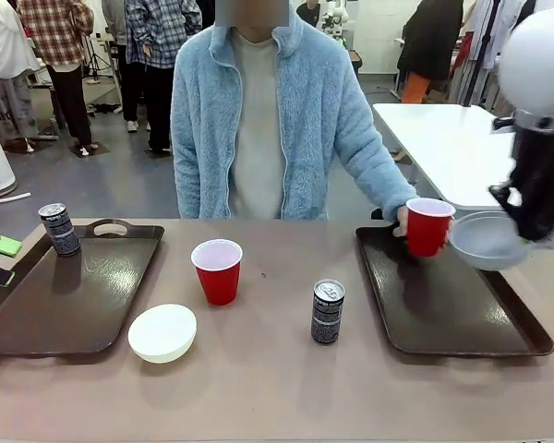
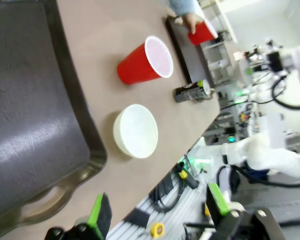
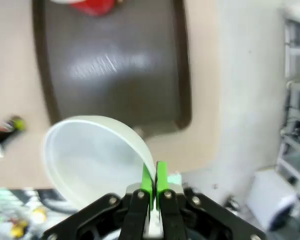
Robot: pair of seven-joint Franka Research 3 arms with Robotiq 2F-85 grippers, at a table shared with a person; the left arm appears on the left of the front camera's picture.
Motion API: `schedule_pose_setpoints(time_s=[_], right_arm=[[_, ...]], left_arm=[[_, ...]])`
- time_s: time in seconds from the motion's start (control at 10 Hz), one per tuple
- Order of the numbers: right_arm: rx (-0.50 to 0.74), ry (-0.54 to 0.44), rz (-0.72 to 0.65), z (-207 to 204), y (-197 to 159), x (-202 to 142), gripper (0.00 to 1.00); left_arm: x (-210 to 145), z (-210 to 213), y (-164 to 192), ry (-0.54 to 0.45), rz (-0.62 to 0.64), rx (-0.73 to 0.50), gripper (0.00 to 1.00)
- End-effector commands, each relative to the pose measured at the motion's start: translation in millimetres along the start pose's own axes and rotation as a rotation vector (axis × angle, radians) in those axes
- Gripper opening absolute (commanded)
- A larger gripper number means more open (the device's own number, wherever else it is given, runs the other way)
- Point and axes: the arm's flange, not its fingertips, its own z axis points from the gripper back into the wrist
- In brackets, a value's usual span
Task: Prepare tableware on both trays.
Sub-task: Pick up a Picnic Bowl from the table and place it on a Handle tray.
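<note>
The right tool [image 3: 153, 187] has its green pads pressed together on the rim of the pale grey bowl [image 3: 90, 160]. In the front view that tool is hidden behind the dark end of its arm, at 3 o'clock. The bowl is mouth up and slightly tilted over the 3 o'clock rim of the right tray [image 1: 443, 309], and it is held clear of the tray. The left tool [image 2: 157, 207] has its fingers wide apart with nothing between them, above the near handle end of the left tray [image 1: 74, 300]. Both trays lie with their long axes running from the robot towards the person, and the left tray's cut-out handle shows at its 12 o'clock end. A dark can [image 1: 59, 229] stands upright on that tray's far corner, at about 11 o'clock. On the bare table [image 1: 277, 388] between the trays stand a red cup [image 1: 219, 270], mouth up, a white bowl [image 1: 162, 332] at its 7 o'clock, and a second can [image 1: 328, 312] at its 4 o'clock. The print on both cans is too small to read. The person's hand [image 1: 403, 220] holds the other red cup [image 1: 428, 226] upright at the right tray's 12 o'clock end, partly hiding the hand.
</note>
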Motion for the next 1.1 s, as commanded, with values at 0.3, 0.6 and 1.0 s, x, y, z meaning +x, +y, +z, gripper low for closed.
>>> schedule_pose_setpoints(time_s=[0.3, 0.6, 1.0], right_arm=[[-0.006, 0.024, 0.008, -2.9, -4.0, -23.7, 0.00], [0.025, 0.039, -0.018, -5.7, 9.5, -11.5, 0.00], [0.225, 0.042, -0.138, -66.0, 53.1, 44.0, 0.00]], left_arm=[[-0.2, 1.4, 0.6, -0.009, -0.004, -0.016, 1.00], [-0.2, 1.4, 0.6, -0.009, -0.004, -0.016, 1.00], [-0.2, 1.4, 0.6, -0.009, -0.004, -0.016, 1.00]])
